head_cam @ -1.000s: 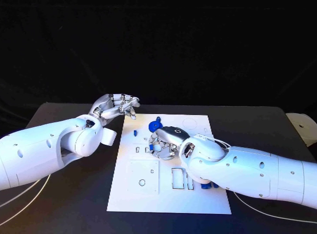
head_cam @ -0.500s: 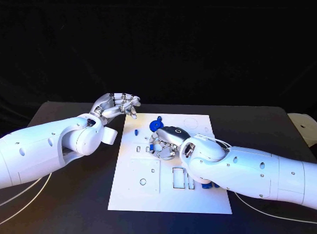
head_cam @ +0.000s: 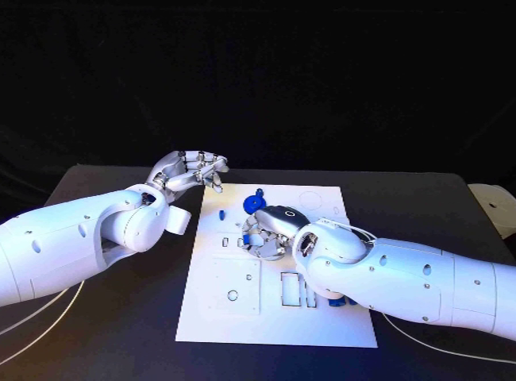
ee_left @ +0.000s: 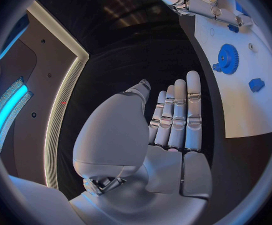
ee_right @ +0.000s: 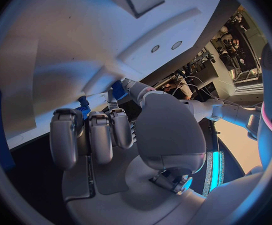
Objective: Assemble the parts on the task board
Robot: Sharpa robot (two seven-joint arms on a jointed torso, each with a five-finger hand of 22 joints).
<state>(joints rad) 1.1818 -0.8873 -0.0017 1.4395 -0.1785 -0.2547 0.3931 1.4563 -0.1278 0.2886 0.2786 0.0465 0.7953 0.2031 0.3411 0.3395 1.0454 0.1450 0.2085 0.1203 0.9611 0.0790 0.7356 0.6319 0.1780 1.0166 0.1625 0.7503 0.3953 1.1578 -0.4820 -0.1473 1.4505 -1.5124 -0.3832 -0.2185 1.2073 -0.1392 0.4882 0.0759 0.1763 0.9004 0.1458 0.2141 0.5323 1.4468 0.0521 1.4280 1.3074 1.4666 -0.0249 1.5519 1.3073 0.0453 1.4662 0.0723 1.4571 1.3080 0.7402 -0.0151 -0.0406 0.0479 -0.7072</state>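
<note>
The white task board (head_cam: 229, 325) lies in the middle of the black table. My right hand (head_cam: 265, 236) is curled over the board's middle with a small blue part (ee_right: 117, 90) showing between thumb and fingers. A blue gear (head_cam: 256, 205) sits just beyond it, also seen as the blue gear (ee_left: 226, 59) beside a small blue piece (ee_left: 255, 84). My left hand (head_cam: 190, 171) hovers off the board's far left corner, fingers partly bent and holding nothing. More blue parts (head_cam: 333, 302) peek out from under my right forearm.
The board has several empty cut-outs (head_cam: 289, 289) near its front half. A pale object (head_cam: 494, 208) sits at the table's right edge. White cables (head_cam: 29, 317) trail across the table's front left.
My right hand's fingers have shifted slightly over the board's middle. The left hand has stayed in place.
</note>
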